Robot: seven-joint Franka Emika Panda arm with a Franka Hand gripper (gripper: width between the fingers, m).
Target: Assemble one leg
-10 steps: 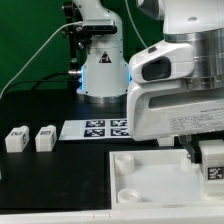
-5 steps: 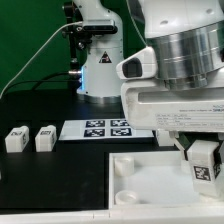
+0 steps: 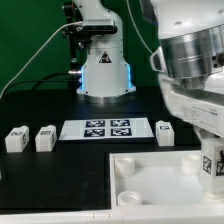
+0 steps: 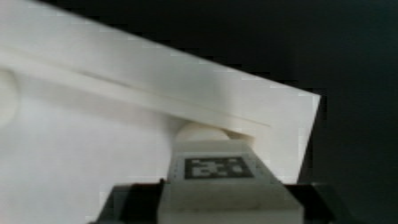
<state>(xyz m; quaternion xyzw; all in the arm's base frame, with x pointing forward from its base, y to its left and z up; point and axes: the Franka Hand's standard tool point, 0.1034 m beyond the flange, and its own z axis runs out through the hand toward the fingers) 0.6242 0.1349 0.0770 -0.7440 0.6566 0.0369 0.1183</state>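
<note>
In the hole at the tray's corner stands the leg (image 4: 217, 160), squeezed tight by my gripper (image 4: 217, 200). I can't see the hole under it. Turned crooked, it may jam or slip out.

This is a robotics lab. A black bench (image 3: 60, 172) stands before a plain green backdrop (image 3: 30, 35). The arm's base (image 3: 103, 75) glows blue well behind the end effector (image 3: 211, 165). The marker board (image 3: 108, 129), printed with square fiducial tags, lies flat on the bench, off from the end effector toward the exterior view's left. The loose legs (image 3: 45, 138) beyond it carry similar tags, as does the leg (image 4: 217, 165) between the end effector's fingers. A pale cable (image 3: 30, 58) hangs behind.
</note>
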